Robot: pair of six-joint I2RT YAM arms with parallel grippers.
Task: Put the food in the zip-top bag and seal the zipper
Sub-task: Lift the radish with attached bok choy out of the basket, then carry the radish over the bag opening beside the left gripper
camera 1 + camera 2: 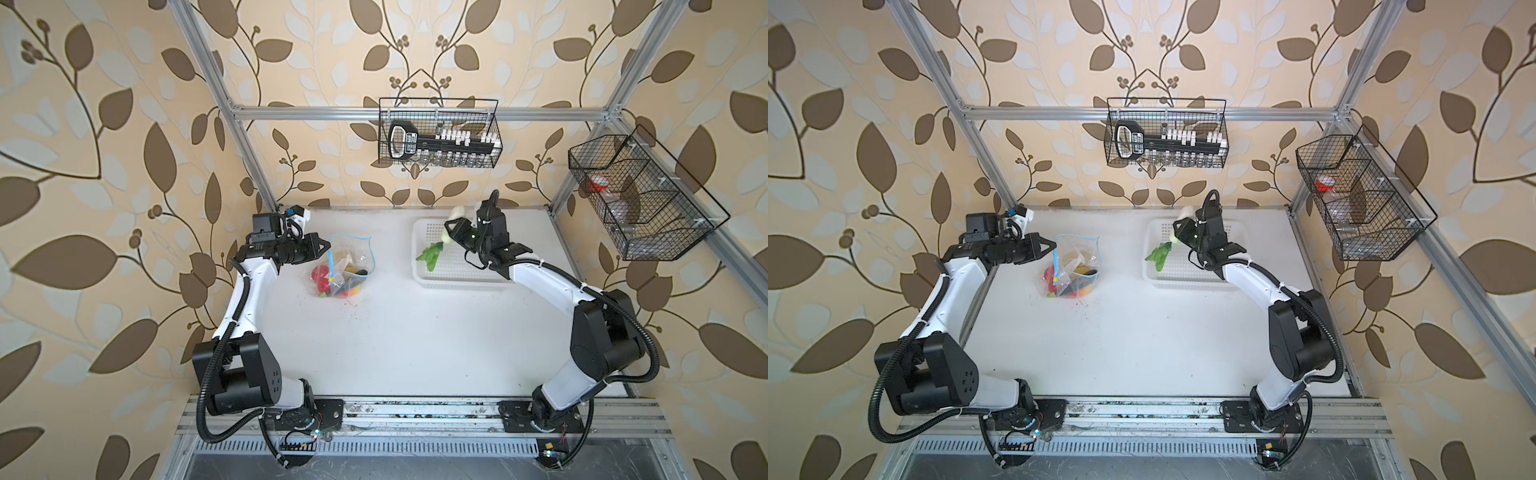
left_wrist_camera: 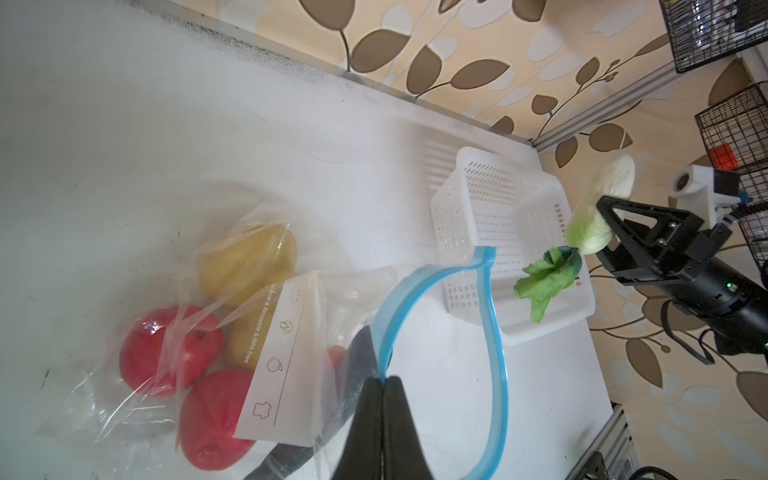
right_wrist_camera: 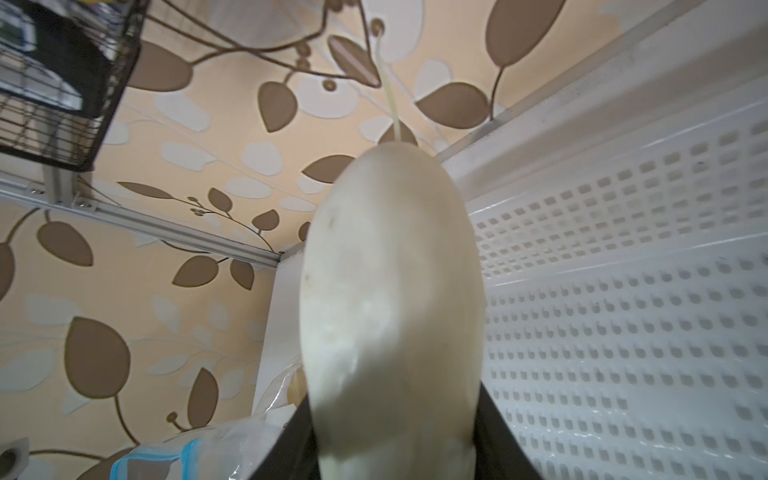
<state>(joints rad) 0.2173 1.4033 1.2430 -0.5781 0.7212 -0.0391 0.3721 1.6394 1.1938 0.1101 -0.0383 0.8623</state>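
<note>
In both top views the zip-top bag lies on the white table, well apart from the perforated basket. The left wrist view shows the grip most clearly. The left gripper is pinched tight on the blue zipper, whose loop gapes open. Two tomatoes, potatoes and a dark eggplant sit inside. The right gripper clamps the white radish above the basket's rim, leaves dangling. The right wrist view shows the radish filling the space between its fingers.
</note>
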